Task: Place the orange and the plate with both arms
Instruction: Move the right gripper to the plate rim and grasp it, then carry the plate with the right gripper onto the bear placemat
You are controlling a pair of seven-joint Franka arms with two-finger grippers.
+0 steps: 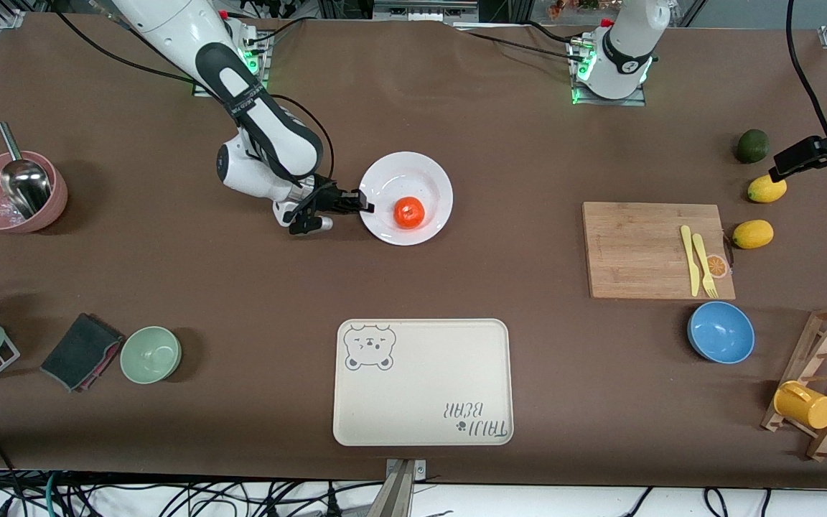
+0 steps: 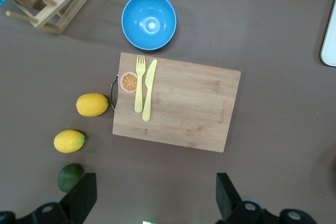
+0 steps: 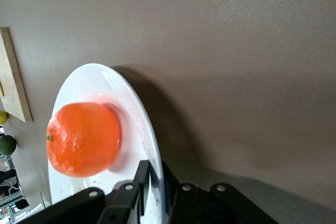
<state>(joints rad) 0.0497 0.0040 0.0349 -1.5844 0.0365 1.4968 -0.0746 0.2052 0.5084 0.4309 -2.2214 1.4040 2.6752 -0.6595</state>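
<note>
A: Working from the near edge of the desk (image 1: pixel 413 93), what lay there?

B: A cream rectangular tray (image 1: pixel 422 382) with rounded corners and a bear print, matte and bare. I judged it the likely place for the load, though nothing marked it so.

A: And the task's things?

B: Farther from the camera than the tray sat the plate (image 1: pixel 428 172), round, glossy white, shallow-rimmed, flat on the brown cloth-like surface. The orange (image 1: pixel 409 212) rested on it, small, slightly flattened, waxy-skinned.

A: So which step was in hand?

B: The grasp on the plate. The right gripper (image 1: pixel 365 207) was clenched on the plate's thin rim at the edge toward the right arm's end, one finger above and one below.

A: The next move?

B: A level lift, I'd say; a tilt could roll the round fruit off the slick glaze.

A: The other arm?

B: The left gripper (image 2: pixel 152 200) waited released, high over the desk beside the bamboo cutting board (image 2: pixel 176 108)
</note>
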